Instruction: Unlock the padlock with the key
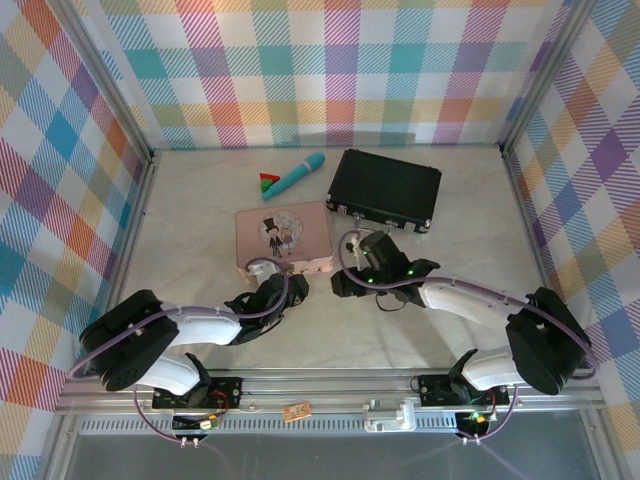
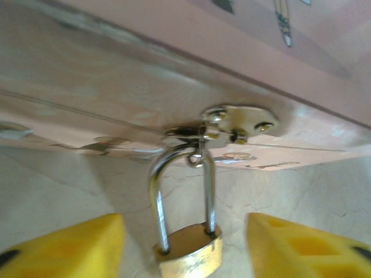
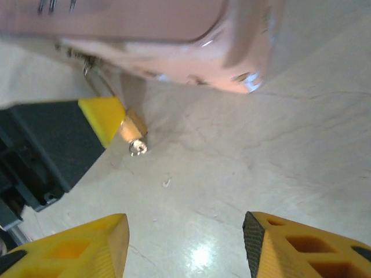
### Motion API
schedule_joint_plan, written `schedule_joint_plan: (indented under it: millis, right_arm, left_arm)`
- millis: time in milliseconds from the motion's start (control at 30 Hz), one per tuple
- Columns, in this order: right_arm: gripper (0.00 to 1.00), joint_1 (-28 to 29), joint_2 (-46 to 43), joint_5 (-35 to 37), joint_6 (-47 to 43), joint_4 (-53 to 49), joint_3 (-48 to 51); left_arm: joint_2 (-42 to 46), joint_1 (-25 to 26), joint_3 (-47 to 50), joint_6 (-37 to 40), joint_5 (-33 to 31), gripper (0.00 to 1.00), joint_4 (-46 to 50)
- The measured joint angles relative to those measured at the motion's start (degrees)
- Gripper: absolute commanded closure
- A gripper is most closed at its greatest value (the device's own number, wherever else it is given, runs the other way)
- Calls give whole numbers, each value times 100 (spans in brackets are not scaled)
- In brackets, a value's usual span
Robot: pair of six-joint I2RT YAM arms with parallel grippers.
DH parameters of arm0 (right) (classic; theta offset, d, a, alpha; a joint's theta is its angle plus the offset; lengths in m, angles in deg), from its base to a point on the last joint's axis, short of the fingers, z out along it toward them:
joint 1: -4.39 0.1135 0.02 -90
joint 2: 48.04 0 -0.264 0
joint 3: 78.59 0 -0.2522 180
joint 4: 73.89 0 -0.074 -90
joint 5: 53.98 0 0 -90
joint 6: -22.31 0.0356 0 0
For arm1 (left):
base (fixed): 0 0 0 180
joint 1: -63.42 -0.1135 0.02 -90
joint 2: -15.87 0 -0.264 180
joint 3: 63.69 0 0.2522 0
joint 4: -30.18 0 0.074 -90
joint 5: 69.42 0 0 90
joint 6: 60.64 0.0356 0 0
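The brass padlock hangs by its silver shackle from the hasp on the front of the pink tin. My left gripper is open, one yellow finger on each side of the lock body and neither touching it. In the right wrist view the padlock shows beside the left gripper's yellow finger, and the key pokes out of its underside. My right gripper is open over bare table, a short way from the key, with nothing between its fingers.
A black case lies behind and to the right of the tin. A blue cylinder and a small red-green block lie behind the tin. Both arms meet close together at the tin's front edge. Plaid walls close in three sides.
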Motion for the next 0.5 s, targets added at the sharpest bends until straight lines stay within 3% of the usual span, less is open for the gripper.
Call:
schedule_joint_plan:
  millis: [200, 500]
  right_arm:
    - [43, 647, 734, 363, -468, -238, -730]
    - [42, 1467, 2350, 1226, -1062, -750, -2258]
  left_arm:
    - [1814, -153, 92, -273, -328, 16, 1117]
    - [4671, -1213, 278, -195, -398, 12, 2946]
